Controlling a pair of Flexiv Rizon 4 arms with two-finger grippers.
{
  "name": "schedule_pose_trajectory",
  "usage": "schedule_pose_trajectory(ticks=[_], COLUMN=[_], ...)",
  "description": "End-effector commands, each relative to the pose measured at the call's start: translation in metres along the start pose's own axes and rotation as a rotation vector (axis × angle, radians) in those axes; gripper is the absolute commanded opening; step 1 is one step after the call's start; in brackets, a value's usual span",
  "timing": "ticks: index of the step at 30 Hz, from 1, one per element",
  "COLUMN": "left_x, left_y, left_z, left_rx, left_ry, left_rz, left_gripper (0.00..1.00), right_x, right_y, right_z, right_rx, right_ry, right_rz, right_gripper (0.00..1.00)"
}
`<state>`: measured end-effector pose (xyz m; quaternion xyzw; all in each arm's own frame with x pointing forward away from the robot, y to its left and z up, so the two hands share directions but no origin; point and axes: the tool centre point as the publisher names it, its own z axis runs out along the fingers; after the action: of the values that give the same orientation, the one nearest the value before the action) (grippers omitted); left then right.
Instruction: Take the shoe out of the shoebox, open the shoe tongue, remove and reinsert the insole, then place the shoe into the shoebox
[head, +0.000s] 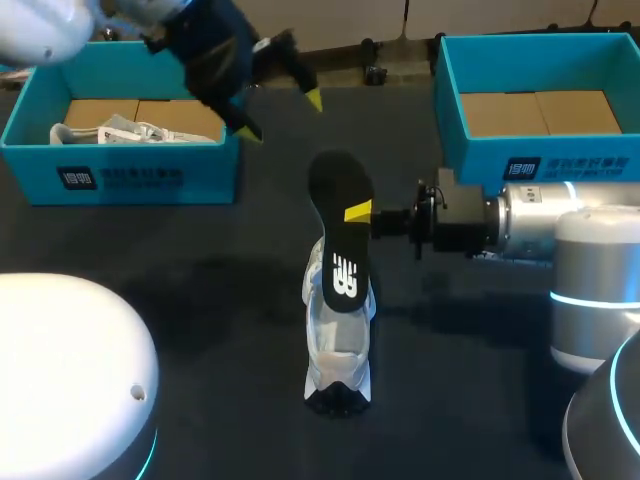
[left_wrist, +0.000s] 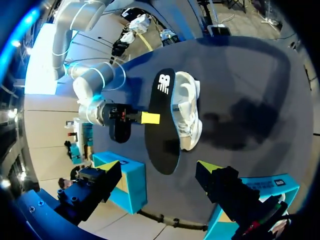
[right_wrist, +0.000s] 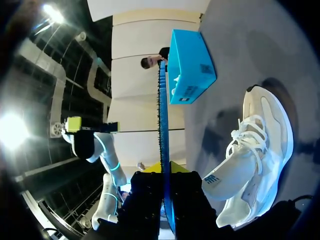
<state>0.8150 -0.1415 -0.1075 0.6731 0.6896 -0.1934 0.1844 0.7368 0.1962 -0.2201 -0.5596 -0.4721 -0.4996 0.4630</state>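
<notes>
The right hand (head: 358, 212) grips the black insole (head: 340, 185), with the white shoe (head: 338, 350) just beside it. The left hand (head: 282, 116) hangs released.

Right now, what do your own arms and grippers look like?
The left arm and right arm are rounded, glossy white-silver cylinders. The right one shows glowing cyan rings. Each turns black and boxy at the wrist. The left gripper and right gripper have black fingers with bright yellow tips.

Dark, matte table (head: 200, 340)
</notes>
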Motion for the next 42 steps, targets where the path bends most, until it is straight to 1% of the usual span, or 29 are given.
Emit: schedule_pose_trajectory(ticks=[1,5,8,11,16,18,21,23,24,30,33,37,38,40,42], left_x=[-0.016,-0.024,-0.029,-0.032,-0.041,-0.045,-0.050,-0.054,-0.055,-0.063,-0.064,-0.056,-0.051,-0.042,-0.034], left_y=[0.007,0.005,0.003,0.003,0.005,0.005,0.007,0.010,0.010,0.010,0.006,0.000,-0.002,-0.005,-0.009], left_z=[0.008,0.017,0.027,0.030,0.034,0.037,0.045,0.050,0.052,0.059,0.057,0.049,0.045,0.041,0.038], left_rx=[0.048,0.064,0.068,0.067,0.065,0.075,0.110,0.112,0.100,0.105,0.088,0.068,0.074,0.057,0.070], left_ry=[0.339,0.401,0.474,0.509,0.601,0.618,0.645,0.655,0.667,0.675,0.656,0.580,0.528,0.476,0.404], left_rz=[-0.004,-0.035,-0.049,-0.054,-0.018,-0.008,-0.001,-0.003,-0.004,-0.005,-0.002,-0.007,-0.011,-0.009,-0.009], left_gripper=[1.00,1.00,1.00,1.00,1.00,1.00,1.00,1.00,1.00,1.00,1.00,1.00,1.00,1.00,1.00], right_x=[0.000,0.000,0.000,0.000,0.000,0.000,0.000,0.000,0.000,0.000,0.000,0.000,0.000,0.000,0.000], right_y=[-0.001,-0.001,-0.001,-0.001,-0.001,-0.001,-0.001,-0.001,-0.001,-0.001,-0.001,-0.001,-0.001,-0.001,-0.001], right_z=[0.001,0.001,0.001,0.001,0.001,0.001,0.001,0.001,0.001,0.001,0.001,0.001,0.001,0.001,0.001], right_rx=[-0.001,-0.001,-0.001,-0.001,-0.001,-0.001,-0.001,-0.001,-0.001,-0.001,-0.001,-0.001,-0.001,-0.001,-0.001], right_ry=[-0.002,-0.002,-0.002,-0.002,-0.002,-0.002,-0.002,-0.002,-0.002,-0.002,-0.002,-0.002,-0.002,-0.002,-0.002], right_rz=[-0.001,-0.001,-0.001,-0.001,-0.001,-0.001,-0.001,-0.001,-0.001,-0.001,-0.001,-0.001,-0.001,-0.001,-0.001], right_gripper=[0.00,0.00,0.00,0.00,0.00,0.00,0.00,0.00,0.00,0.00,0.00,0.00,0.00,0.00,0.00])
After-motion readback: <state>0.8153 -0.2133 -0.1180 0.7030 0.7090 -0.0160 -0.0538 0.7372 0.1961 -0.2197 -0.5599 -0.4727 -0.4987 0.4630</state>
